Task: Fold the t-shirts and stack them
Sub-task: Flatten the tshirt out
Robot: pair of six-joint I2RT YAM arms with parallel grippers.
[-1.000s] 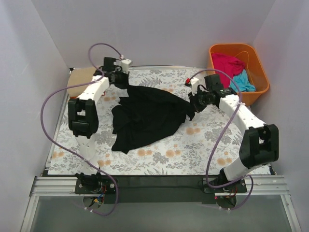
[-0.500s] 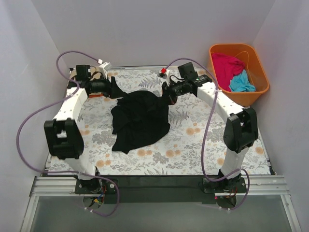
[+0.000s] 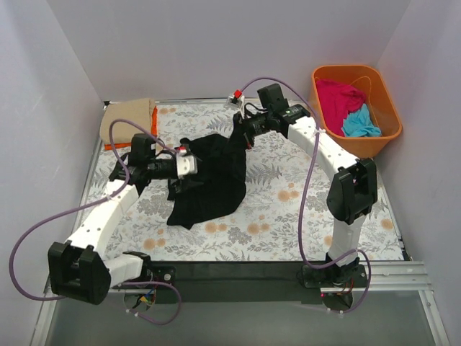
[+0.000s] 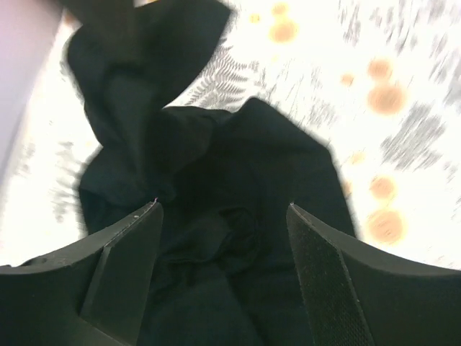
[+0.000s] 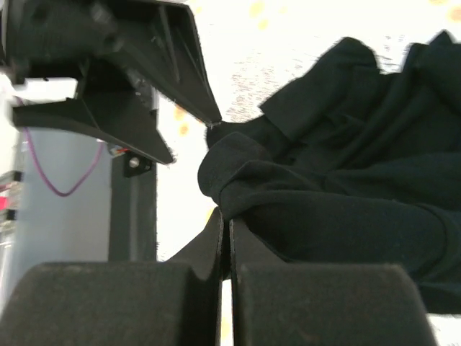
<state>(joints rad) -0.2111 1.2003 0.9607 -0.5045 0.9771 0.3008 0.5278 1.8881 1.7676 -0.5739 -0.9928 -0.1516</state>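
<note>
Crumpled black cloth t-shirt (image 3: 212, 180) sits mid floral-sheeted bench (image 3: 302, 216); right gripper (image 5: 225, 231) jaws pinched shut on its far edge, left gripper (image 4: 223, 209) jaws wide and empty above it, so thin pinch may slip, bunching cloth.

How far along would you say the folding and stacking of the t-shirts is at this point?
Two look done: a folded tan cloth t-shirt lies at the far left corner on an orange one. In hand: the crumpled black t-shirt on the floral sheet, right fingers shut on its far edge, left fingers open above it. Left: the magenta-pink and turquoise t-shirts in the orange plastic tub.
</note>
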